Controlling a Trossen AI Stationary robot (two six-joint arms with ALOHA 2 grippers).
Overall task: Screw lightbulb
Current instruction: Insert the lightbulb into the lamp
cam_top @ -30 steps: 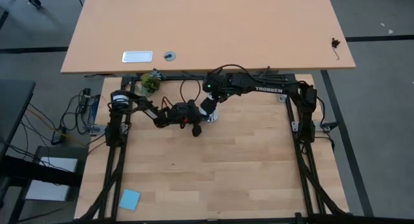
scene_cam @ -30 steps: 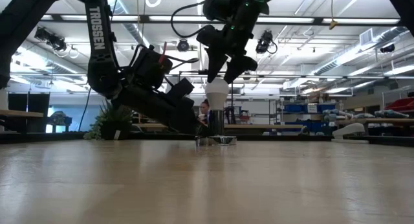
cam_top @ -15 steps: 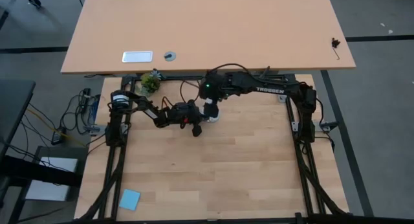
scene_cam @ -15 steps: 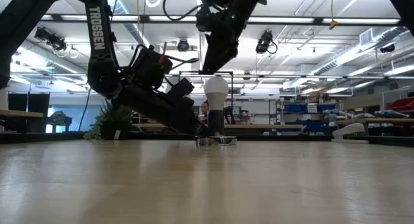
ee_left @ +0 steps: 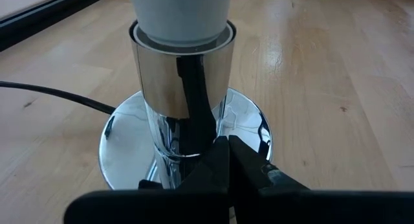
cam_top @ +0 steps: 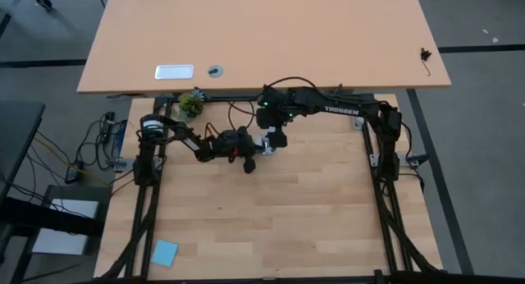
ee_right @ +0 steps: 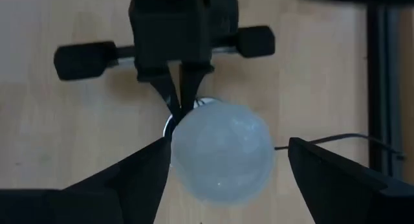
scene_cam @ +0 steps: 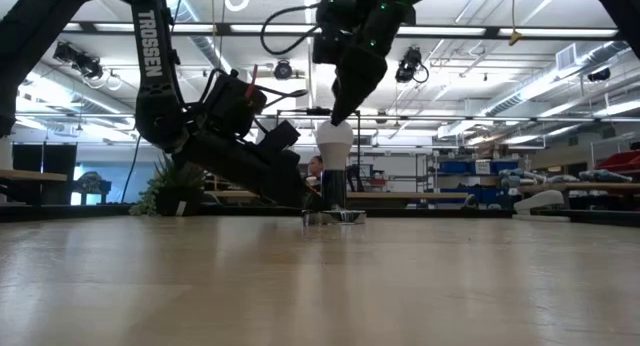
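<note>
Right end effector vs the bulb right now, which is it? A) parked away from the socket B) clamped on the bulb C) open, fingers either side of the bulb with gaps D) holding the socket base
C: in the right wrist view the right end effector stands open, gaps between its fingers and the lightbulb, which sits upright in the socket.
</note>
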